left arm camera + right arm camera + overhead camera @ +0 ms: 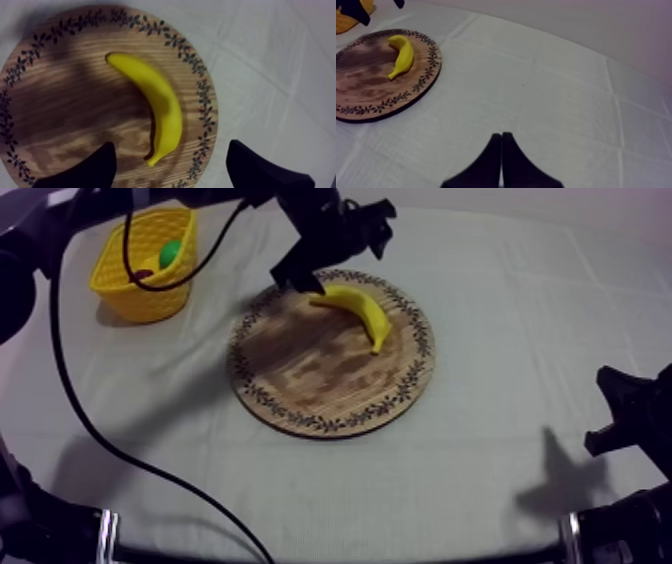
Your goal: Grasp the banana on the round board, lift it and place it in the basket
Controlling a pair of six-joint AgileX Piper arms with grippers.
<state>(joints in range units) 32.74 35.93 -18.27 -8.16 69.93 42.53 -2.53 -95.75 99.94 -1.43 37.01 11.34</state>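
Observation:
A yellow banana lies on the far right part of the round wooden board. My left gripper hangs open just above the banana's far end. In the left wrist view its two black fingers stand wide apart over the board, with the banana between and beyond them. The yellow basket stands at the far left. My right gripper is shut as a narrow wedge over bare cloth, far from the board and banana; in the top view it sits low at the right.
Inside the basket lie a green fruit and a small red fruit. A black cable loops across the cloth at the left. Open cloth lies between the board and my right arm.

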